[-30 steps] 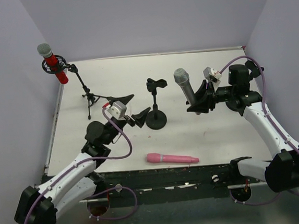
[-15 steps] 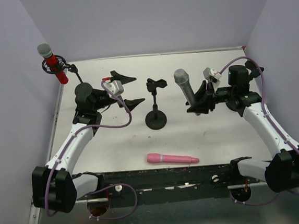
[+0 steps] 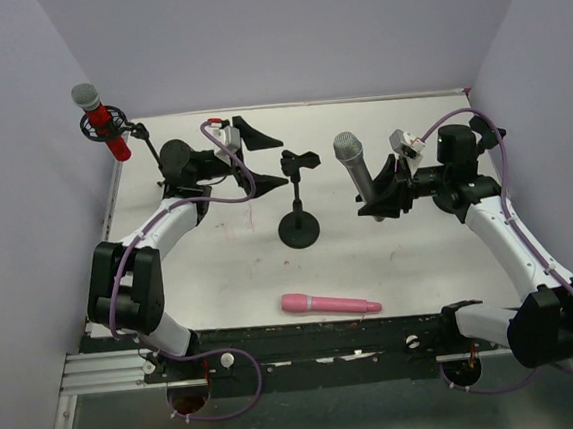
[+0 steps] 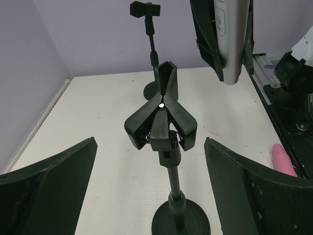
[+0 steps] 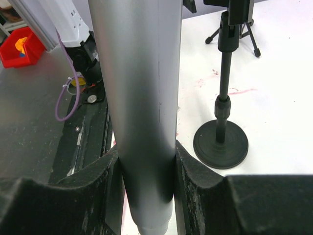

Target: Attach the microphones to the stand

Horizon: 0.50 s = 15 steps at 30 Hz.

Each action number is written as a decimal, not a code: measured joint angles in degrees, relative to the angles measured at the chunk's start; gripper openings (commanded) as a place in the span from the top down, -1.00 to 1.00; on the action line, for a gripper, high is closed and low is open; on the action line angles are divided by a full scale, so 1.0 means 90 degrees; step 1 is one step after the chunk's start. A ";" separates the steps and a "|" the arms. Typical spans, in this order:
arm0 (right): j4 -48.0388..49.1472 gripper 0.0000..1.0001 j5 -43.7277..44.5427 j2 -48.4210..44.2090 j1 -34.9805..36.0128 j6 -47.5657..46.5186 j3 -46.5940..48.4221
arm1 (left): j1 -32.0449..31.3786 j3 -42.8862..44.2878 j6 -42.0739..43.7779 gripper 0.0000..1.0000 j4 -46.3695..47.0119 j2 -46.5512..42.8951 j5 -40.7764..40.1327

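Note:
The silver-grey microphone [image 3: 355,173] stands upright, head up, in my shut right gripper [image 3: 383,191]; its barrel [image 5: 142,98] fills the right wrist view between the pads. My left gripper [image 3: 265,159] is open and empty, level with the clip [image 3: 300,160] of the black round-base stand [image 3: 299,228], just left of it. In the left wrist view the clip [image 4: 161,122] sits between my open fingers [image 4: 49,186]. The red microphone [image 3: 103,120] sits in a mount at the back left. The pink microphone [image 3: 329,303] lies near the front edge.
A second slim stand clip [image 4: 145,9] shows farther back in the left wrist view. Tripod legs [image 5: 234,32] show behind the round base [image 5: 221,142]. Purple walls close the left, back and right sides. A red bin [image 5: 19,46] sits off the table.
My left arm has swung from the front left toward the back, and its open gripper now faces the stand's clip. The right arm and the silver microphone have not moved.

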 measured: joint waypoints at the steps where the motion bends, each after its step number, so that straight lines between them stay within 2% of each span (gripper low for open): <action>1: 0.0000 0.99 0.0000 0.0002 0.0000 -0.0002 -0.0002 | -0.0002 0.0036 -0.0163 -0.97 0.0182 0.0112 0.0015; 7: 0.0000 0.99 0.0000 0.0022 0.0000 -0.0002 -0.0002 | -0.0046 0.0219 -0.0580 -0.92 0.0656 0.0260 0.0041; 15: 0.0000 0.99 0.0000 0.0080 0.0000 -0.0002 -0.0002 | -0.0182 0.0386 -0.0806 -0.65 0.0865 0.0430 0.0131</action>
